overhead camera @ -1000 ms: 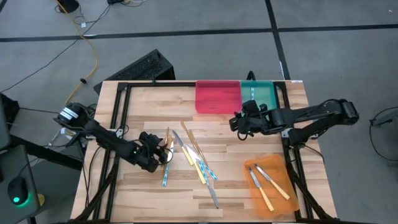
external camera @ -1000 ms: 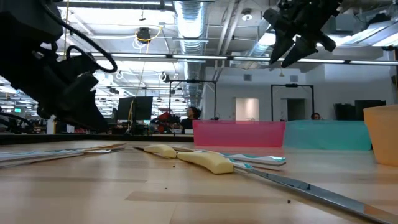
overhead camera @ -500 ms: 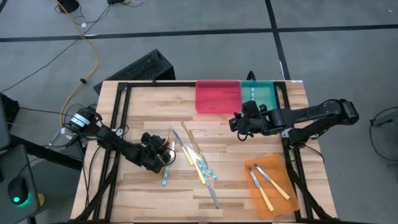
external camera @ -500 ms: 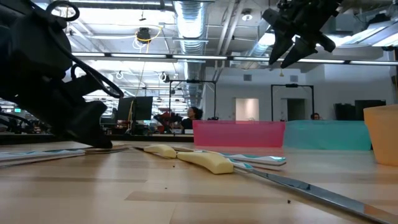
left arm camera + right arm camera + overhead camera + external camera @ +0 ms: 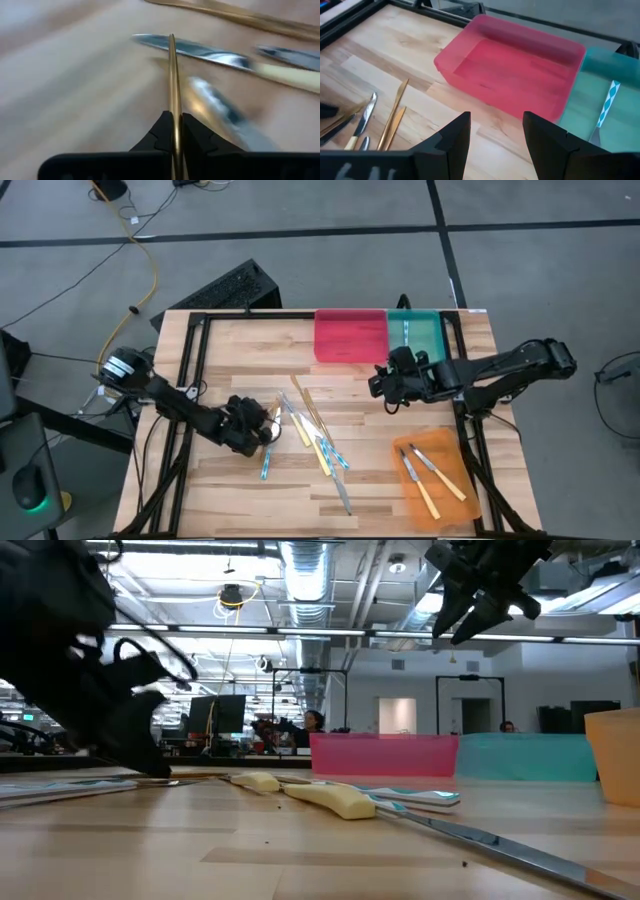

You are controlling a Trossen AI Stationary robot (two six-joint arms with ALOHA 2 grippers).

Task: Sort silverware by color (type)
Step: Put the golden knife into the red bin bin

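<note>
My left gripper (image 5: 268, 426) is down at the left end of the silverware heap (image 5: 312, 435) in the middle of the table, shut on a thin gold stick (image 5: 171, 75). More gold sticks (image 5: 310, 408), yellow-handled knives (image 5: 322, 455) and a blue-handled piece (image 5: 266, 466) lie flat on the wood around it. My right gripper (image 5: 385, 386) hangs open over the table in front of the red tray (image 5: 350, 336), with nothing between its fingers (image 5: 496, 125). One blue-handled piece (image 5: 606, 107) lies in the teal tray (image 5: 422, 330). My left gripper pinches the gold stick between its two fingers, at the stick's near part (image 5: 173, 107). The stick runs along the fingers and sticks out forward past their tips. The fingers slant down to the tabletop (image 5: 150, 765). Whether the stick is off the wood, I cannot tell.
An orange tray (image 5: 436, 476) at the near right holds two yellow-handled knives (image 5: 432, 480). Black frame rails run along the table's left edge (image 5: 185, 380) and right edge (image 5: 468, 430). Bare wood lies at the far left and near left.
My left gripper has come down to the tabletop at the left end of the heap and has shut on the gold stick. My right gripper has kept its place, open.
</note>
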